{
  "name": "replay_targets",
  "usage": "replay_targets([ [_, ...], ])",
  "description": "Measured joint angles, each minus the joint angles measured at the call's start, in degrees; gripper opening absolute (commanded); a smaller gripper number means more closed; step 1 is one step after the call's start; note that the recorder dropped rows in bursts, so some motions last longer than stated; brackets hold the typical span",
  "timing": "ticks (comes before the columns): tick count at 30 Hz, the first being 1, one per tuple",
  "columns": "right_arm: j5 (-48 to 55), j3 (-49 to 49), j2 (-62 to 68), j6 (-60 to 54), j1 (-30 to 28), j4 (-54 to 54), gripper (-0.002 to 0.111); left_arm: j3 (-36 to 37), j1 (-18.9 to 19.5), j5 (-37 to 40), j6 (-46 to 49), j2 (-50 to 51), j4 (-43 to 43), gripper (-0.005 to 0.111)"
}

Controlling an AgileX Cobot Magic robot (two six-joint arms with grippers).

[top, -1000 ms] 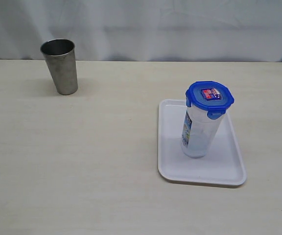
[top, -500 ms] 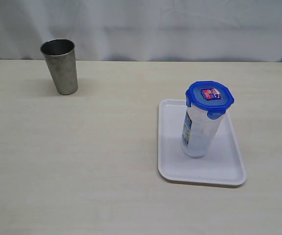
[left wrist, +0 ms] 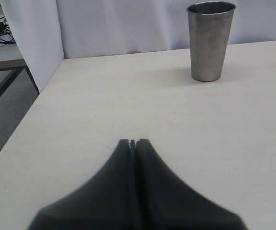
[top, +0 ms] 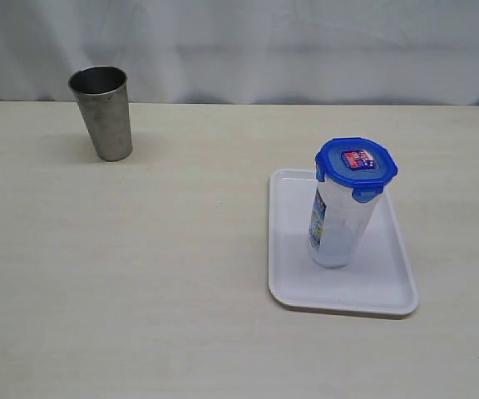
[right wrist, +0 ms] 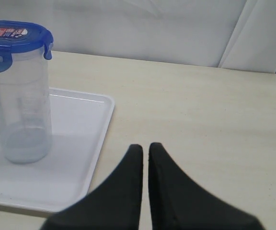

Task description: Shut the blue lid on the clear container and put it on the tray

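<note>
The clear container point(top: 338, 226) stands upright on the white tray point(top: 293, 287) with the blue lid point(top: 356, 164) sitting on its top. The right wrist view shows the same container point(right wrist: 22, 103), lid point(right wrist: 14, 34) and tray point(right wrist: 80, 143). My right gripper point(right wrist: 144, 146) is shut and empty, hovering over bare table beside the tray's edge, apart from the container. My left gripper point(left wrist: 133, 142) is shut on nothing, above the table far from the tray. Neither arm shows in the exterior view.
A grey steel cup point(top: 102, 112) stands upright at the back left of the table, also ahead of the left gripper as the steel cup point(left wrist: 210, 40). The table's side edge point(left wrist: 30, 103) runs near the left gripper. A white curtain backs the table.
</note>
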Motion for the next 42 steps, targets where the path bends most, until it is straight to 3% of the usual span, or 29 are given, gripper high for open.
replay_targets([
  [42, 0.0, 0.0, 0.0, 0.0, 0.0, 0.0, 0.005, 0.0, 0.0, 0.2, 0.2, 0.0, 2.5, 0.000],
])
